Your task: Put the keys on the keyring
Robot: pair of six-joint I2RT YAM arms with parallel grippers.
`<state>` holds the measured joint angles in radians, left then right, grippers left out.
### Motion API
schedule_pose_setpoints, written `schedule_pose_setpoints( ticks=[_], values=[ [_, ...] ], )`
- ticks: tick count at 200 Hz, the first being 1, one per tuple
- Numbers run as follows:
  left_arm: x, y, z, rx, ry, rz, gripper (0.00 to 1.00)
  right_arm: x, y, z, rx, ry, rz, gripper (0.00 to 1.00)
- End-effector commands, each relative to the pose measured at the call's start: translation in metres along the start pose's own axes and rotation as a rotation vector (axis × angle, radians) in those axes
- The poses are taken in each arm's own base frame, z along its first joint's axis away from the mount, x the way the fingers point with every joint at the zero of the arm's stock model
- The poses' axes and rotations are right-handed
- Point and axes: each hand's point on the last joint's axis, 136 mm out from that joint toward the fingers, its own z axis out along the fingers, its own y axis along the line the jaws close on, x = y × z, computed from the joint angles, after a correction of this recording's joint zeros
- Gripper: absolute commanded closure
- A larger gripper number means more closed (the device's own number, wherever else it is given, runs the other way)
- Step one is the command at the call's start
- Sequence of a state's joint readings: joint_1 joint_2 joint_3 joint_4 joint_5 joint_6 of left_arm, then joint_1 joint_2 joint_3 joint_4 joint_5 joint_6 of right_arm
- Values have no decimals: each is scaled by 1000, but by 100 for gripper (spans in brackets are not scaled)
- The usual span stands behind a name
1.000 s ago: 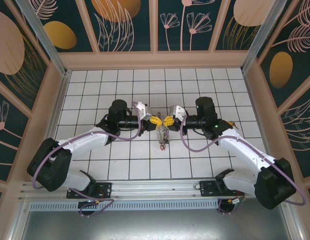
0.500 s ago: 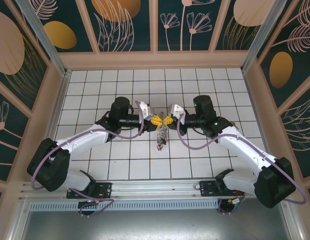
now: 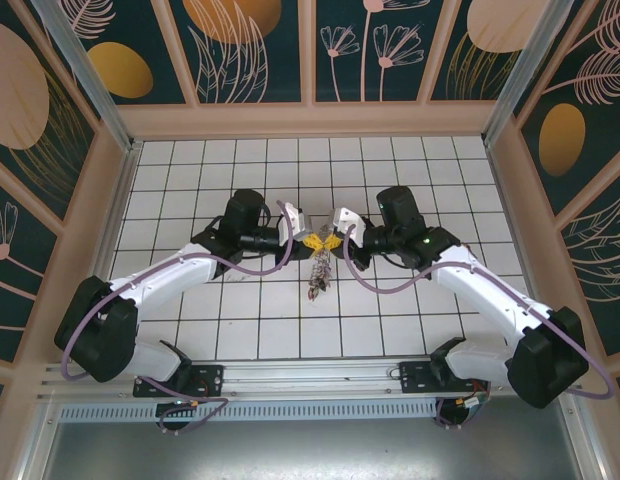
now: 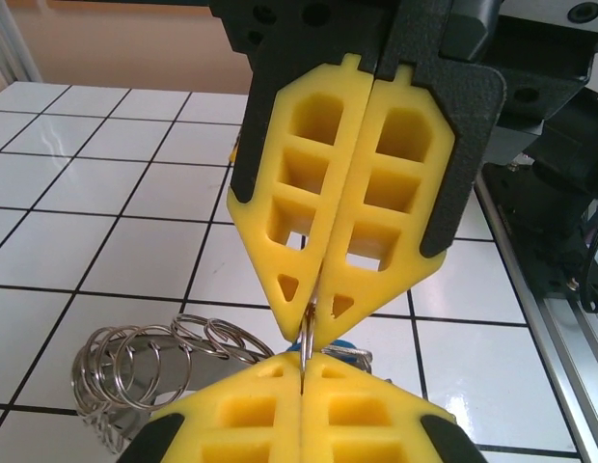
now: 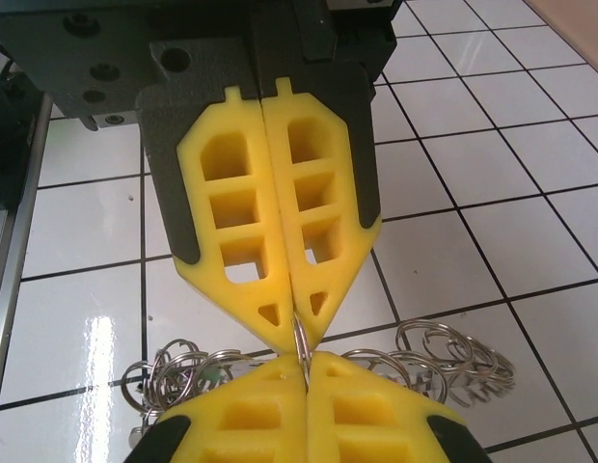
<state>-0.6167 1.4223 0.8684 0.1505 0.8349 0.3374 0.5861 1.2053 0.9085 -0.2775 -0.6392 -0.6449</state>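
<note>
My left gripper [image 3: 311,240] and right gripper [image 3: 332,241] meet tip to tip above the middle of the tiled floor. Both are shut on the same thin metal keyring [image 4: 307,336], seen edge-on between the two pairs of yellow fingertips. In the left wrist view my left gripper [image 4: 304,362] is at the bottom, with the right gripper [image 4: 314,320] facing it from above. In the right wrist view the right gripper [image 5: 305,365] is below the left gripper [image 5: 295,326], with the keyring [image 5: 301,340] between them. A bunch of keys [image 3: 317,278] hangs under the grip. A blue tag [image 4: 343,344] peeks out behind my left fingertips.
Many small split rings [image 4: 135,362] fan out along the keyring on both sides [image 5: 458,362]. White tiled floor [image 3: 190,190] lies all around. Patterned walls [image 3: 80,190] close in the left, right and back. The arm rail [image 3: 320,378] runs along the near edge.
Both grippers, still tip to tip, have shifted a little to the left, and the hanging bunch of keys has moved left with them. The right arm reaches further in.
</note>
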Motion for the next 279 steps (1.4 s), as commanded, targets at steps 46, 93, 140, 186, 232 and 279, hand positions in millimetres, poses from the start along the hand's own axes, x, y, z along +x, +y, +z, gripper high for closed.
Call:
schedule_pose_setpoints(
  ticks=[46, 93, 140, 186, 232, 279],
  values=[
    [-31, -11, -4, 53, -140, 35, 100, -19, 2, -12, 26, -112, -112, 92],
    [-50, -26, -12, 113, -231, 68, 100, -18, 3, -17, -17, -167, -88, 86],
    [-59, -29, -15, 129, -279, 71, 100, -18, 2, -23, -39, -205, -87, 85],
    [-57, -30, -15, 135, -275, 63, 100, -19, 2, -24, -48, -220, -82, 87],
    [-50, -23, -11, 106, -237, 46, 100, -25, 1, -25, -43, -245, -62, 100],
    [-25, -10, -3, 58, -83, 43, 88, -22, -8, -24, 20, -174, -49, 100]
  ],
)
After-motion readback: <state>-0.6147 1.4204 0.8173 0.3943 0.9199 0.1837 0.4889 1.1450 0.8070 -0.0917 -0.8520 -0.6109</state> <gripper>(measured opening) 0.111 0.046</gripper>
